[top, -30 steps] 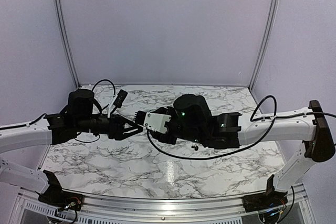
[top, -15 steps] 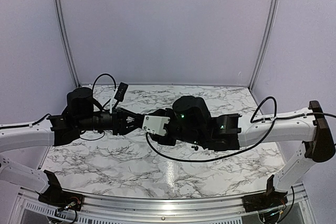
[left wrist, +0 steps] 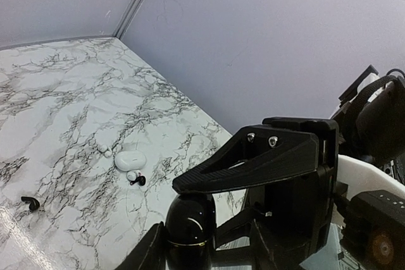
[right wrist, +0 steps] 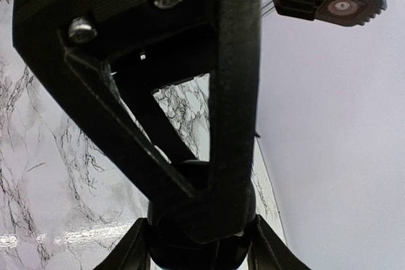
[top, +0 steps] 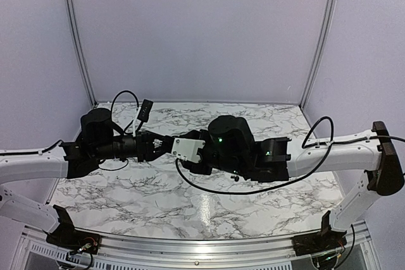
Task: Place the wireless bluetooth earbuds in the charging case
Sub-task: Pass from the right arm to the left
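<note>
Marble surface (top: 158,200), lilac walls behind | charging case (left wrist: 190,229) held aloft at bottom centre, clamped by right jaws, lid judged shut | left jaws beside it, grip cannot be told | one earbud (left wrist: 138,180) and second earbud (left wrist: 30,203) seen loose on surface, lower left | none inserted yet

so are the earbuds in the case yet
Out. One black earbud lies on the marble table, the other near a white oval object; the black oval object is in the right gripper.
</note>
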Robot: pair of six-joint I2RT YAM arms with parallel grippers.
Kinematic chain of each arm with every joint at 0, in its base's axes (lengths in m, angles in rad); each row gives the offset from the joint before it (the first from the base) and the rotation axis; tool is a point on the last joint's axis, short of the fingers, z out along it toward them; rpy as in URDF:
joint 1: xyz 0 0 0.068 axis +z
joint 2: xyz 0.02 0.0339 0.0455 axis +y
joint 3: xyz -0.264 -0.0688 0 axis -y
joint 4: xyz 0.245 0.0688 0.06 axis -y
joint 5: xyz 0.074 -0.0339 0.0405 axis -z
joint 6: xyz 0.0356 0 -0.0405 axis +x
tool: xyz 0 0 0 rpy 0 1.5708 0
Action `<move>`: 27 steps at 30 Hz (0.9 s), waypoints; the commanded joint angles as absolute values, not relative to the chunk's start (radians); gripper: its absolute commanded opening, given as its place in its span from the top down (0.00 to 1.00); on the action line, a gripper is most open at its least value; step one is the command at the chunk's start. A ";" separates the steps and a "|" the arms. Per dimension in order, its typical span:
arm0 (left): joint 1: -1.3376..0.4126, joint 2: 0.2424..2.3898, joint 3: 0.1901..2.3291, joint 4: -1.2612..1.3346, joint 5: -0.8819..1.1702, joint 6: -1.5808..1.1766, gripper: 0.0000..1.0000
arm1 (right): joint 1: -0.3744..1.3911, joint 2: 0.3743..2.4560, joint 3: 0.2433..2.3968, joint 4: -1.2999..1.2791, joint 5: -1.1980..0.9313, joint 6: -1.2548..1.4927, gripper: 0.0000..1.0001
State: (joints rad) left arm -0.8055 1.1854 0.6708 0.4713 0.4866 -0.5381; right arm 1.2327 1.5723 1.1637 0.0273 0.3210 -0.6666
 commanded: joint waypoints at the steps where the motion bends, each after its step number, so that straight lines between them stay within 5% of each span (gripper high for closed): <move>1: -0.821 1.193 0.655 0.519 0.489 -0.546 0.53 | 1.241 1.552 1.200 0.064 0.348 -0.665 0.63; 27: -0.835 1.210 0.640 0.552 0.451 -0.561 0.53 | 1.242 1.540 1.221 0.074 0.344 -0.663 0.63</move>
